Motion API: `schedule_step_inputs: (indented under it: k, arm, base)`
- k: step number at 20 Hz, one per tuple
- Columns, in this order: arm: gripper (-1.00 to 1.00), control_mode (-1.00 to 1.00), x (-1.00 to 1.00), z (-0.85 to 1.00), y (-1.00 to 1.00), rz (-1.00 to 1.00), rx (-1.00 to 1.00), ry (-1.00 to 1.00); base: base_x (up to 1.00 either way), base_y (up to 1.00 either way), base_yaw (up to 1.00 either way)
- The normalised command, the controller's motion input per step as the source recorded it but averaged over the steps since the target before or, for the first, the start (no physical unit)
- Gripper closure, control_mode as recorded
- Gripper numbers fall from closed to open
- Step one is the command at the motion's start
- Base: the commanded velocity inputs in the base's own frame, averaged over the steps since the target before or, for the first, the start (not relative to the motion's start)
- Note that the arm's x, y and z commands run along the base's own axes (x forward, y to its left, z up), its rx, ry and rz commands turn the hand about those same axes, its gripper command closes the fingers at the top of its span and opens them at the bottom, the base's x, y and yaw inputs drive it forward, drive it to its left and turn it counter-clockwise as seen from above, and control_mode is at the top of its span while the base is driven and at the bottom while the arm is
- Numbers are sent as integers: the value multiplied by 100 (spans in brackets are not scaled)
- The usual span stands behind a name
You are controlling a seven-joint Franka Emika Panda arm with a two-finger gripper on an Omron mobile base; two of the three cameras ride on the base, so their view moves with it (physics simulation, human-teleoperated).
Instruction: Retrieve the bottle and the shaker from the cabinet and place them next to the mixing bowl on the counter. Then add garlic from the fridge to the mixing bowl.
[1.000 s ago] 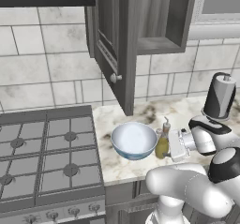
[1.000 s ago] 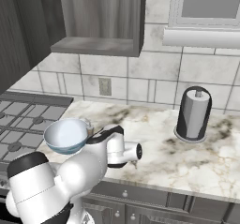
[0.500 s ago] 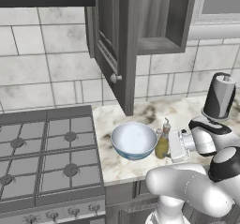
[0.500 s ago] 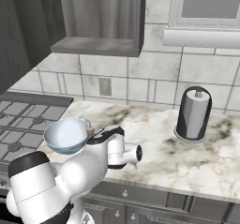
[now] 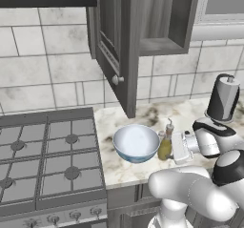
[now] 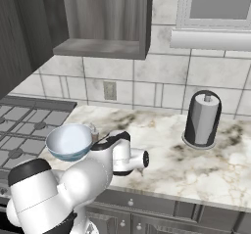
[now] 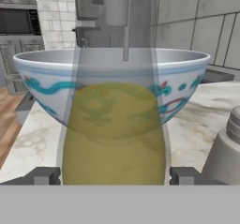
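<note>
1. Gripper (image 7: 115, 176) at counter height, aimed level toward the stove side; fingertips (image 7: 43, 176) one on either side of the bottle, pads against the glass. Jaws closed on the bottle, holding it.
2. Bottle (image 7: 115, 138) directly ahead between the fingers, upright on the counter (image 5: 143, 167), translucent with olive-yellow contents. Seen in the left base view as a small bottle (image 5: 166, 143) just in front of the white hand.
3. Shaker (image 7: 227, 155) beside the bottle, off to one side of the finger line, upright; grey body with ribbed cap. Seen in the right base view as a small cap (image 6: 93, 130) at the bowl's rim; contact with the bowl cannot be determined.
4. Mixing bowl (image 5: 136, 142) immediately beyond the bottle, white with teal and red pattern on the outer wall (image 7: 187, 85). Interior looks empty. Located on the marble counter near the stove edge, also seen at (image 6: 69, 141).
5. Stove (image 5: 45, 158) beyond the bowl, four burners.
6. Open cabinet door (image 5: 116, 46) above and beyond the bowl; cabinet shelf (image 6: 100, 47) higher up.
7. Paper towel holder (image 6: 201, 118) behind the tool, well apart, against the tiled wall.
</note>
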Motion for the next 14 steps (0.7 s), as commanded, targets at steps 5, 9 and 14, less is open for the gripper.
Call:
schedule_step_inputs:
  k: [5,9,14]
  arm:
    - [-100,-100,0,0,0,0,0,0]
    - [-100,-100,0,0,0,0,0,0]
    - [-100,-100,0,0,0,0,0,0]
  base:
    - [0,0,0]
    - [0,0,0]
    - [0,0,0]
